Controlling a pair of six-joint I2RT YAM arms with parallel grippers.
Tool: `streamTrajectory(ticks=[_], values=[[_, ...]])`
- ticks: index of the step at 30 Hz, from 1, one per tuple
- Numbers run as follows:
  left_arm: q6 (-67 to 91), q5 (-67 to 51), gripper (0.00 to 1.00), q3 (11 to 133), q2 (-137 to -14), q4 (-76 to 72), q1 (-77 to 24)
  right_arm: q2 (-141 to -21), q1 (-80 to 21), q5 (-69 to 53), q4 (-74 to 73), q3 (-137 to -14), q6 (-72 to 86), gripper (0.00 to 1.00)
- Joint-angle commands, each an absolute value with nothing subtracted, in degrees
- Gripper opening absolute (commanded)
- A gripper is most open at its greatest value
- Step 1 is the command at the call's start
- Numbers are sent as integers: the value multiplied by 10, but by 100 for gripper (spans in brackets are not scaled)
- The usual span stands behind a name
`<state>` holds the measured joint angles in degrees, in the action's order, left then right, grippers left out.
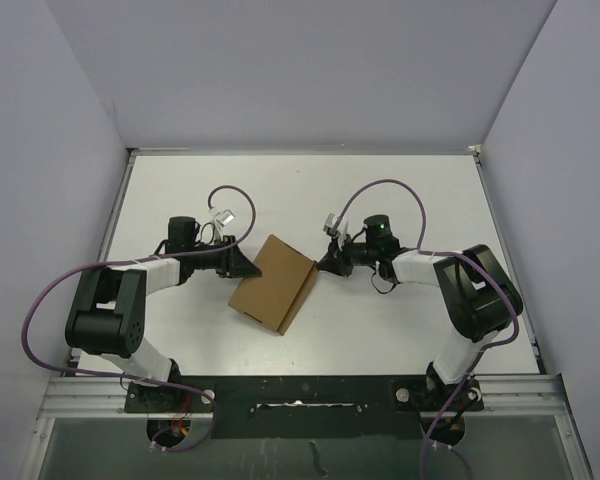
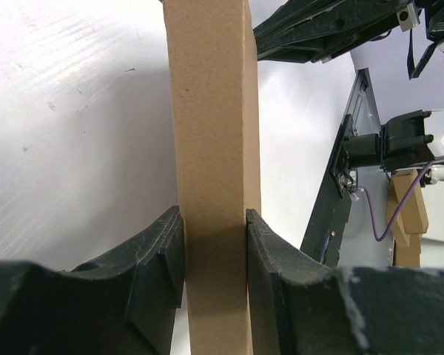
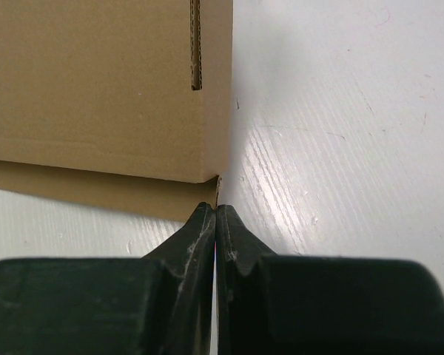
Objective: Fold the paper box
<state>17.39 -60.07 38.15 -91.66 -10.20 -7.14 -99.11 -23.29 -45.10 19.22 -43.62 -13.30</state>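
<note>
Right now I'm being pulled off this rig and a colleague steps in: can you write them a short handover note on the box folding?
Left tool: shut on the paper box, its left edge clamped between both fingers.
Right tool: shut, tips pinching the cardboard at the box's right corner.
Box: mid-table, between the two arms.
Done: it looks partly folded, with one long panel bent along its right side.
Left: the remaining flaps; the slit seen from the right wrist has nothing tucked in.
</note>
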Motion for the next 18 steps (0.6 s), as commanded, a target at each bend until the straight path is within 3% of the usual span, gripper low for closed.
streamTrajectory(ticks=[1, 18], values=[[152, -568, 0, 384, -890, -156, -57, -976, -227, -460, 200, -428, -156, 0], [167, -578, 0, 385, -897, -165, -49, -953, -248, -466, 219, -405, -200, 0]])
